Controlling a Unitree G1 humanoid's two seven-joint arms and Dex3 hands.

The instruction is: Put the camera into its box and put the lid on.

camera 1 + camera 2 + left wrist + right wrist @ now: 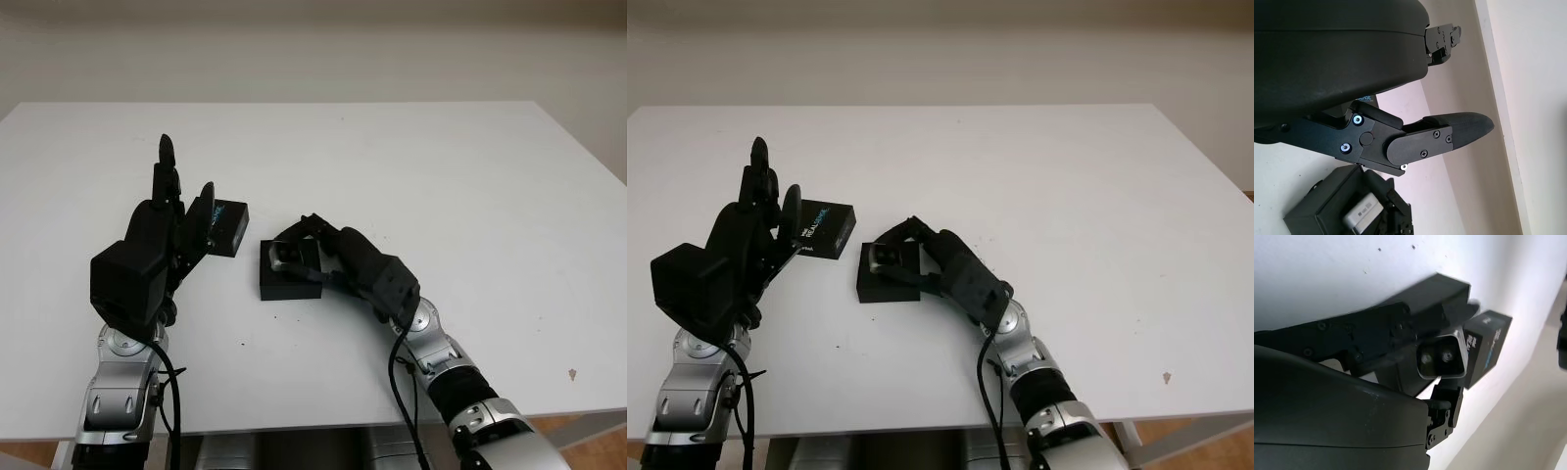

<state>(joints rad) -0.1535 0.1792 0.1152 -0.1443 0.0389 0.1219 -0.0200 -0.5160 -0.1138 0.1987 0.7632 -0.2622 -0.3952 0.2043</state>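
I'm looking down on the white table, which carries everything this job needs, so I'll go from the big pieces to the small.

My left hand hangs raised at the table's left side, open and holding nothing, just beside the lid, which lies flat on the tabletop with its printed face up (I can't tell whether a finger brushes its near edge).

My right hand is reached in over the centre, curled around the camera.

The box, a low black tray, sits right of the lid and apart from it by a narrow strip of table.

From the right wrist view I can see the camera's silver lens face pinched between my fingers, positioned over the box's opening; whether it is already seated or a touch above the bottom I cannot make out.

So my reading: the camera is at the box and about to be released or nearly so. Left to do are letting go, clearing the right hand, then picking up the lid and setting it on.
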